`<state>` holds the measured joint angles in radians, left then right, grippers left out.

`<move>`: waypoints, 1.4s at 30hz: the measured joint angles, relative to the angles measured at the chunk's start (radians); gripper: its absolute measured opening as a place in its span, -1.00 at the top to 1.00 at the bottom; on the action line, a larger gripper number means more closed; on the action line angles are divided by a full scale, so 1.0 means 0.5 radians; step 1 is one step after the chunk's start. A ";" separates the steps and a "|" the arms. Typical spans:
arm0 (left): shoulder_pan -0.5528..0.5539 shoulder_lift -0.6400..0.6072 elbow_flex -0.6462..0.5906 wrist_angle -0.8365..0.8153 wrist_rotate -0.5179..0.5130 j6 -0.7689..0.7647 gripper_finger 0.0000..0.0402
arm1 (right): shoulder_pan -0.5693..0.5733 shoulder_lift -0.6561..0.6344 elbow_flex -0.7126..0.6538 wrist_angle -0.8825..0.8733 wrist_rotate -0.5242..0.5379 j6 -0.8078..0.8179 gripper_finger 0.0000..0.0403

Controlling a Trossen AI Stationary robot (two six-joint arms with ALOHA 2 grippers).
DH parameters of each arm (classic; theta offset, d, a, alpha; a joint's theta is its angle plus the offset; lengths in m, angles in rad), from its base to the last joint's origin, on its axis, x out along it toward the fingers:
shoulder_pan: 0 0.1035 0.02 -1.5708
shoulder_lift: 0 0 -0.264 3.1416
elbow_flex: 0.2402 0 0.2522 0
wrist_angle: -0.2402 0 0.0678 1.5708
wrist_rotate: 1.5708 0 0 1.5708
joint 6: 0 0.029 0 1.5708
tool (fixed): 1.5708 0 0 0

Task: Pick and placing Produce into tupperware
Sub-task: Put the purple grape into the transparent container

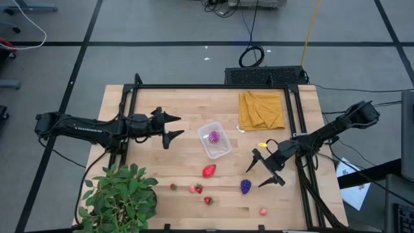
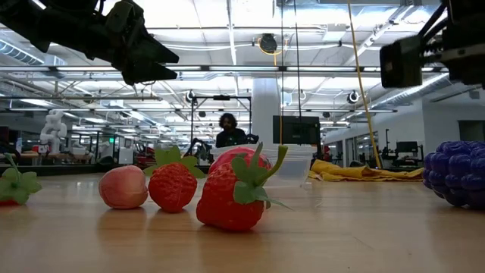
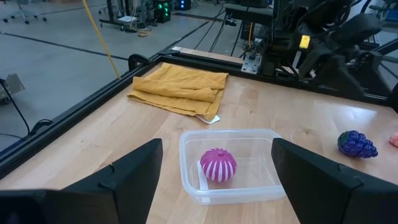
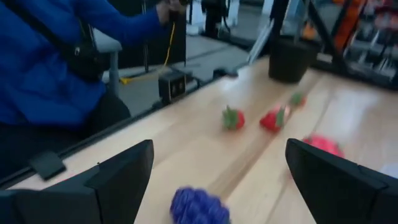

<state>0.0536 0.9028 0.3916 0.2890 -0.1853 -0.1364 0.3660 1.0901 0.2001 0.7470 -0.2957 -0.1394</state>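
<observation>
The clear tupperware [image 1: 218,150] stands mid-table on its base, with a striped magenta fruit [image 1: 214,136] inside it. Nearer the front edge lie a red strawberry [image 1: 209,171], a purple grape bunch [image 1: 246,186], small strawberries [image 1: 198,189] and a pink piece [image 1: 264,211]. My left gripper [image 1: 180,126] hovers open to the left of the tupperware [image 3: 231,186], pointing at it. My right gripper [image 1: 253,178] hangs open just right of the grape bunch [image 4: 199,206], above the table, with nothing between its fingers.
A folded mustard-yellow cloth [image 1: 262,110] lies at the far right of the table. A green potted plant [image 1: 119,197] stands at the near left corner. A black frame [image 1: 194,87] runs along the far edge. A person in blue [image 4: 56,56] sits beside the table.
</observation>
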 joint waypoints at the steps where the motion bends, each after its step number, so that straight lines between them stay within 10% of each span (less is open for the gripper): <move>1: -0.001 0.001 0.000 0.000 0.000 0.000 -0.53 | 0.000 0.000 0.001 0.034 -0.025 -0.019 -0.77; 7: 0.000 0.000 0.000 0.000 0.000 0.001 -0.53 | -0.001 0.000 0.163 0.018 -0.102 -0.076 -0.77; 17: -0.001 0.000 0.000 0.000 0.000 0.001 -0.53 | -0.075 0.101 0.784 -1.147 -0.243 -0.391 -0.77; 30: -0.001 0.000 0.001 0.000 0.000 0.004 -0.53 | -0.157 0.778 1.049 -1.202 -0.774 -0.380 -0.77; 42: -0.001 0.000 0.001 -0.001 0.000 0.003 -0.53 | -0.208 1.010 1.093 -1.364 -0.763 -0.563 -0.77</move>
<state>0.0532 0.9028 0.3920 0.2886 -0.1852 -0.1349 0.2621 1.5951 0.7467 0.0650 -0.6774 -0.4212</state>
